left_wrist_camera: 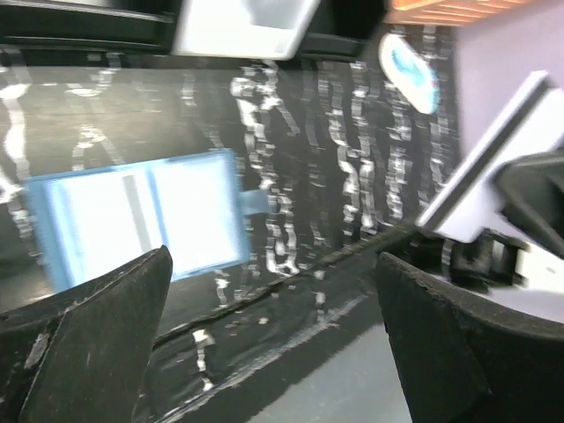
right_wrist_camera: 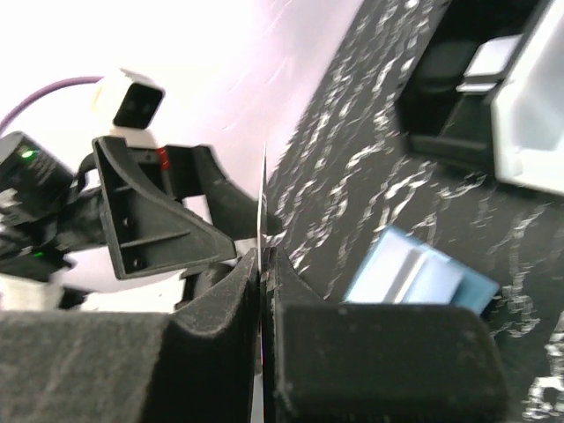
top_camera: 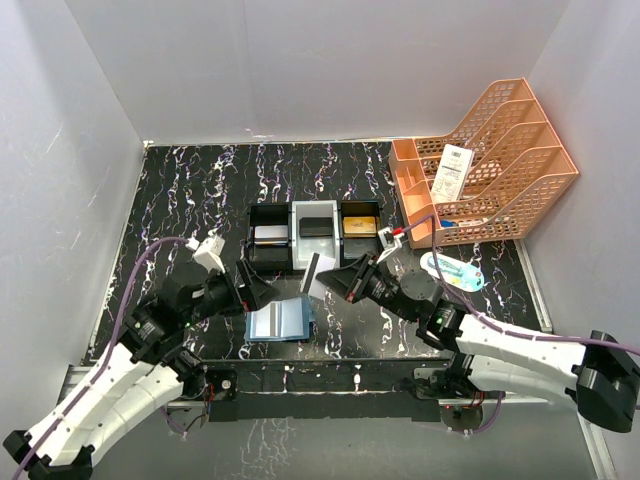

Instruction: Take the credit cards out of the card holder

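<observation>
White paper slip (top_camera: pixel 455 170) in the orange file rack (top_camera: pixel 520 190), upper right of the top view, printed with a barcode and small text, too small to read. Under everything, a black table top (top_camera: pixel 190 190) veined in white like marble, closed in by plain white walls (top_camera: pixel 300 60) at the left, the back and the right. At the centre, a three-compartment tray (top_camera: pixel 315 206), black, white, black, holding a greyish card (top_camera: pixel 271 235) on the left, a black card (top_camera: pixel 316 227) in the middle and a gold card (top_camera: pixel 360 225) on the right. Just below the tray, the teal-blue card holder (top_camera: pixel 280 320), lying open and flat on the table. Near its upper right corner, the right gripper (top_camera: pixel 338 280), jaws clamped on a pale credit card (top_camera: pixel 318 272), seen edge-on as a thin line in the right wrist view. Left gripper (top_camera: pixel 258 285) near the holder's upper left corner, jaws wide apart. Right of centre, a white-and-light-blue oval case (top_camera: pixel 452 270) resting on the table.
</observation>
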Controlling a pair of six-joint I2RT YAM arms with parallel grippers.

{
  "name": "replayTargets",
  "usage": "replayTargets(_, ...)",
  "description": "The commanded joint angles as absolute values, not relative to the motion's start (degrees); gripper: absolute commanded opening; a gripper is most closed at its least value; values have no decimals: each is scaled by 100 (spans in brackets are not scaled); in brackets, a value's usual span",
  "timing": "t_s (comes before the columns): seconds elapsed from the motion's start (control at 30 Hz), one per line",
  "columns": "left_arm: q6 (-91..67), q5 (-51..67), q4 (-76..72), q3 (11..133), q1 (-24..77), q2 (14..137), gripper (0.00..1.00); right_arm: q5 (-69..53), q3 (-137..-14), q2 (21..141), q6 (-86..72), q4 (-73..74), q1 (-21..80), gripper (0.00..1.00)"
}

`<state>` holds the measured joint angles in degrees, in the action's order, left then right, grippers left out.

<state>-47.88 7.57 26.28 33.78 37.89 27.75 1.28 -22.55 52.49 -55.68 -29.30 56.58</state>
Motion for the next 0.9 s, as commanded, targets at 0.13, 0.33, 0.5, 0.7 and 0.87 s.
replayTargets(0.13,-3793,-1662,4278,4751,3771,3907,99,1487,-3411,5366,-3538,-1151,5651,0)
replayTargets(0.33,-3056,-1446,3862,5008,3170,4628,99,1157,-4075,6138,-2562,-1049,5657,0)
replayTargets(0.5,-2572,-509,3165,4711,1727,4984,99,968,-4482,6617,-2195,-975,5659,0)
replayTargets(0.7,-2556,-726,3012,4605,834,5107,99,1003,-5095,7144,-1374,-694,5677,0)
replayTargets(0.87,-2535,-1439,3088,4576,809,4874,99,1467,-5440,7589,-361,-724,5813,0)
